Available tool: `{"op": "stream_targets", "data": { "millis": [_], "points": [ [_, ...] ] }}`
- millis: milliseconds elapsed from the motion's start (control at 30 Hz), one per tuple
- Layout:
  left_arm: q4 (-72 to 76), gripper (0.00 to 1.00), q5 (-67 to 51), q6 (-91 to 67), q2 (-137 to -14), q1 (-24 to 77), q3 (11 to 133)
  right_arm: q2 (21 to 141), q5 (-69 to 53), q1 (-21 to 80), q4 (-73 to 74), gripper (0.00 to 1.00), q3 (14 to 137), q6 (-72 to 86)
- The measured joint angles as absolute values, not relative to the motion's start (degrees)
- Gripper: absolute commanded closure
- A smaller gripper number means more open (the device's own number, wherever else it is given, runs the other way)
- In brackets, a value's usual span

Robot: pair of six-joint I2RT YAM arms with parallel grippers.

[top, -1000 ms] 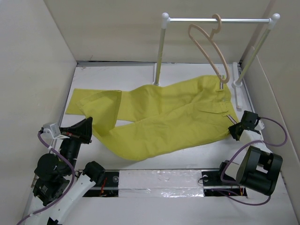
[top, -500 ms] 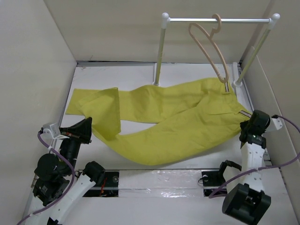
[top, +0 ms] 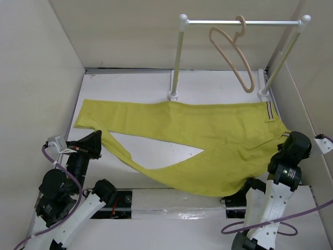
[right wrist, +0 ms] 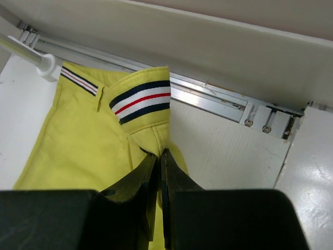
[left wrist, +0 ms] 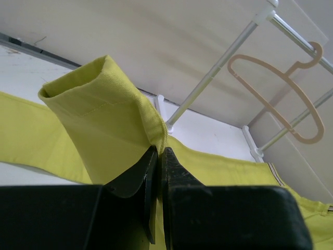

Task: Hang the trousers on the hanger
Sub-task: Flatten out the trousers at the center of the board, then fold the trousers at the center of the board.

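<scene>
With left jaws, clamps shut on a cuff of the trousers (top: 223, 135) at 8 o'clock; with right jaws, clamps the waistband at 4 (one leg spread over the bench (top: 218, 86)). Leaves the hanger (top: 250, 87) on the rail (top: 218, 22) at 1.

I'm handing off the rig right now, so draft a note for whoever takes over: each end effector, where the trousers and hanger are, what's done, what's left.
Left end effector: shut on a leg cuff of the trousers.
Right end effector: shut on the trousers near the striped waistband.
Trousers: one leg flat on the table, the other held up between the arms.
Hanger: hooked on the white rail stand, bare.
Done: both ends gripped.
Left: probably lift the trousers and drape them over the hanger.
</scene>
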State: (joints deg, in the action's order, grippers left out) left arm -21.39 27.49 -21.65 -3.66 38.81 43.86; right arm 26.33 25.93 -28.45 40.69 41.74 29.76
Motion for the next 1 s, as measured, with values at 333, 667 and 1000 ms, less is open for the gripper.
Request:
{"op": "stream_targets", "data": {
  "millis": [333, 667, 1000],
  "points": [
    [-25.78, 1.00, 37.23, -23.81, -7.27, 38.89, 45.84, 41.39, 21.61, -27.99, 36.53, 0.95, 47.66, 23.40],
    [-30.06, 1.00, 50.39, -27.92, -17.10, 39.42, 50.39, 62.48, 17.74, -23.16, 23.24, 0.95, 54.33, 23.09],
    [-34.11, 1.00, 60.25, -30.59, -31.35, 39.44, 51.55, 77.32, 18.52, -19.29, 16.05, 0.94, 63.46, 22.68]
  ]
}}
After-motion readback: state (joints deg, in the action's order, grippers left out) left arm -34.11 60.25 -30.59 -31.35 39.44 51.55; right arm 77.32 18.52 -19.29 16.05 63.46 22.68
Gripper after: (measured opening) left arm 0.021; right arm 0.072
